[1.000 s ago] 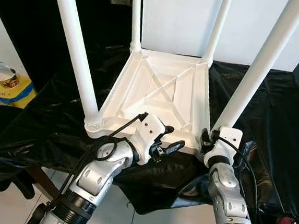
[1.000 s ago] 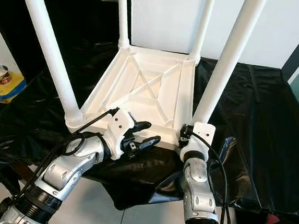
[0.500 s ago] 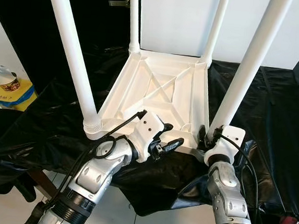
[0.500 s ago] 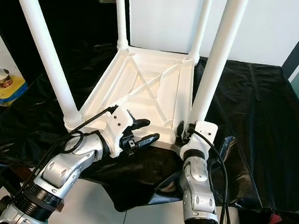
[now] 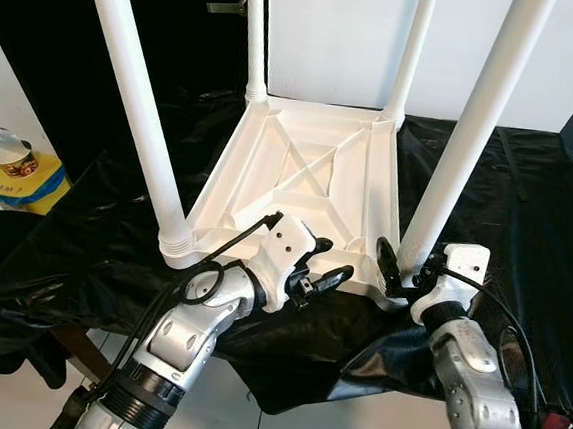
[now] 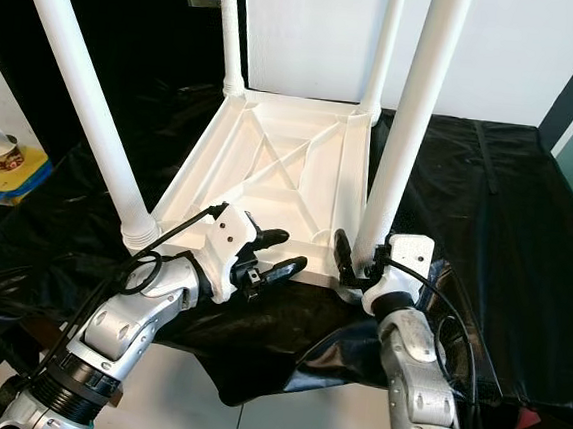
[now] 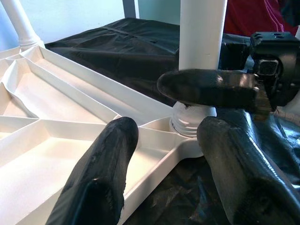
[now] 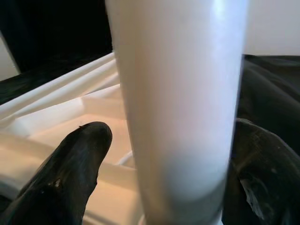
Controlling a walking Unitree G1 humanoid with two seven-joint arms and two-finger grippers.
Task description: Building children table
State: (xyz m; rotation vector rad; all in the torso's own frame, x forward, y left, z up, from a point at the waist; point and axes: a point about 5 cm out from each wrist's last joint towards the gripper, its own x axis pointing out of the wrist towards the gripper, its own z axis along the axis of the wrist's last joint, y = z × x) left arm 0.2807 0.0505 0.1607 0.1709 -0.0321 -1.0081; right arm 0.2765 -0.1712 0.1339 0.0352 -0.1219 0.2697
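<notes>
head stereo downward, wrists close (table (image 5: 310, 176))

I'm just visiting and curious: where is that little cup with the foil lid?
The foil-lidded cup sits on a yellow and blue package at the far left of the left eye view, beyond the black-draped work surface and left of the upturned white table.

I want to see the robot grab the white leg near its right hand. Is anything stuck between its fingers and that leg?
No, nothing visible is in the way. The right gripper has one black finger on each side of the near right table leg, just above where it joins the upturned white tabletop. The left gripper sits open at the tabletop's near edge.
</notes>
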